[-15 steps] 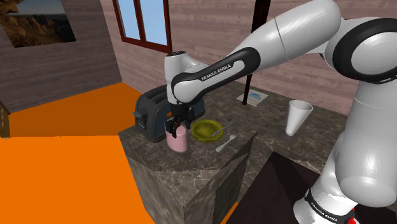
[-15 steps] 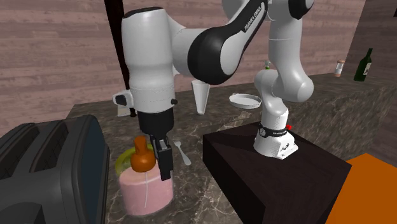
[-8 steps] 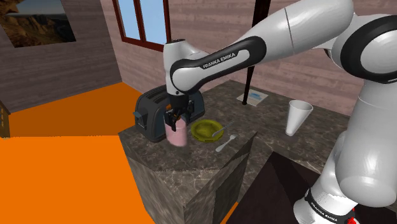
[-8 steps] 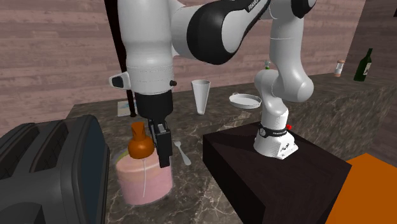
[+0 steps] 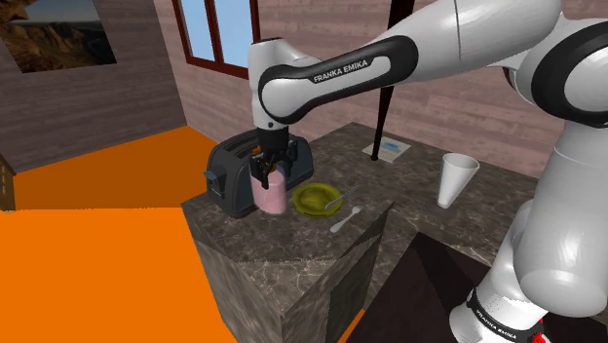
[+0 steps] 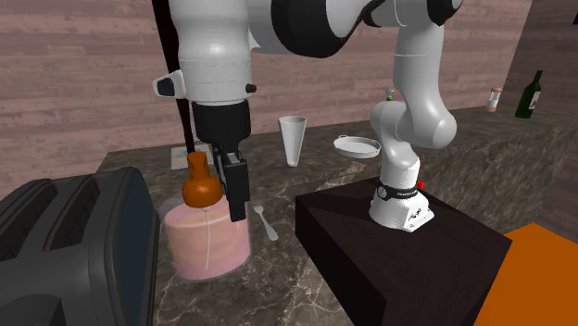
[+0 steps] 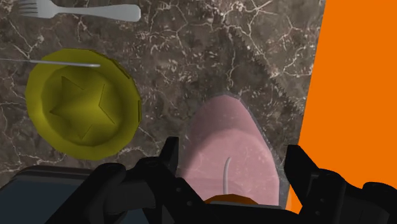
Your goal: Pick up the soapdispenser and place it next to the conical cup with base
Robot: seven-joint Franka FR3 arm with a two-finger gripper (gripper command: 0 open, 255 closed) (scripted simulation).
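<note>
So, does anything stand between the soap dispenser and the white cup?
Only low things: the yellow plate and a fork lie on the counter between the soap dispenser, held in the gripper, and the cup.

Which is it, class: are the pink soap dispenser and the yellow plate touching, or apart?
Apart. The wrist view shows a strip of bare counter between the soap dispenser and the plate.

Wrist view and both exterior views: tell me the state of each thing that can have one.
hand: shut on the soap dispenser.
soap dispenser: upright, held, apparently off the counter.
conical cup: upright, mouth up.
yellow plate: flat, right way up.
fork: lying flat.
toaster: upright on the counter.
</note>
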